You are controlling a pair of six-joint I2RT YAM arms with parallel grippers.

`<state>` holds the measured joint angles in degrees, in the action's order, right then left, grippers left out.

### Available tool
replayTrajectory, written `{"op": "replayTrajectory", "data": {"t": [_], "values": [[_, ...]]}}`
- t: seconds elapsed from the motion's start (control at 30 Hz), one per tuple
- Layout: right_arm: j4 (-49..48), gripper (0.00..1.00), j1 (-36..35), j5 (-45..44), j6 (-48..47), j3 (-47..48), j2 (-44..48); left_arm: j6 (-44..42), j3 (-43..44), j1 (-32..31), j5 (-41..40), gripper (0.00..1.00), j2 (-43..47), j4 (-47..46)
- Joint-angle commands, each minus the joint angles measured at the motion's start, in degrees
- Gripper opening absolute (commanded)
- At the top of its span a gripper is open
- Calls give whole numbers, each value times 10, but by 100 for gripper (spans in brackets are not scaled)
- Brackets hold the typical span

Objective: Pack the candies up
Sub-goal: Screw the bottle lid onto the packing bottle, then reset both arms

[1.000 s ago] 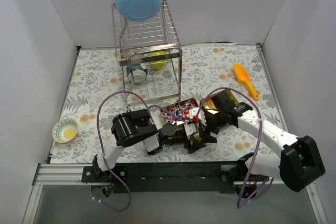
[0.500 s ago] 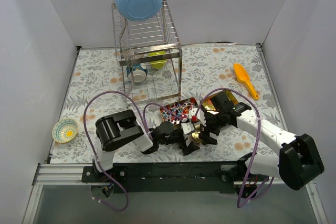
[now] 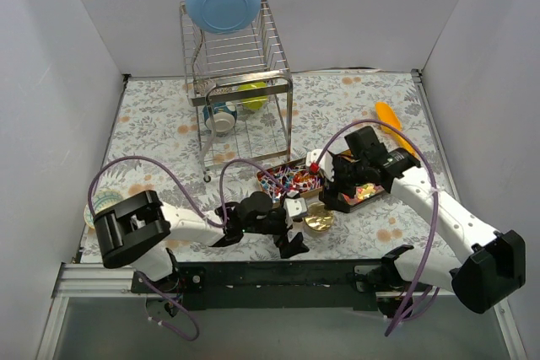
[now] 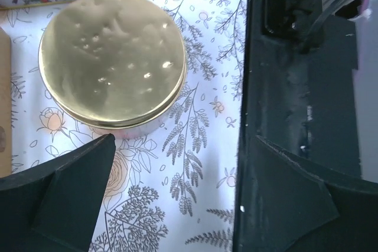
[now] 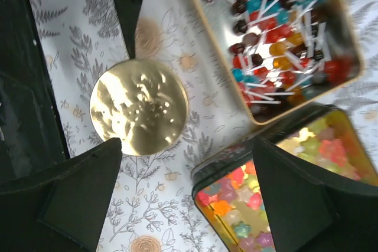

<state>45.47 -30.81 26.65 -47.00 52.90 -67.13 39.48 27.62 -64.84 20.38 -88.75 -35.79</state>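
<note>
Floral worktop (image 3: 160,124) has a wire rack (image 3: 239,55), orange scoop (image 3: 386,112), round gold tin (image 3: 318,222), a lollipop tin (image 5: 171,39) and a gummy tin (image 5: 204,176).

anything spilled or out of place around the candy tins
Nothing stands out. The lollipops sit inside their open rectangular tin, the flower-shaped candies inside the dark tin beside it, and the round gold tin stands closed and upright. No loose sweets show on the tablecloth.

The right end effector (image 5: 186,146), jaws spread wide, hangs above a round gold tin (image 5: 139,106) on the floral counter (image 5: 71,39). Beside it, an open tin (image 5: 171,22) holds lollipops (image 5: 271,33), and a second tin (image 5: 198,184) alongside holds star-shaped candies (image 5: 236,205).
</note>
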Motion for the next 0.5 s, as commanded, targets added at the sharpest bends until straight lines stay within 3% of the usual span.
{"op": "replayTrajectory", "data": {"t": [0.0, 0.23, 0.33, 0.4, 0.47], "values": [[8, 98, 7, -5, 60, 47, 38, -13, 32, -2, -3, 98, 65, 143], [-2, 98, 11, -72, 122, 41, 83, -6, 13, 0, -35, 98, 189, 227], [-16, 98, 57, -132, 196, 59, 92, -7, 44, 2, -53, 98, 259, 296], [-21, 98, 125, -182, 240, 80, 84, -19, 74, 13, -68, 98, 283, 337], [-12, 98, 188, -209, 294, 98, 66, -24, 138, 59, -69, 98, 296, 410]]}}
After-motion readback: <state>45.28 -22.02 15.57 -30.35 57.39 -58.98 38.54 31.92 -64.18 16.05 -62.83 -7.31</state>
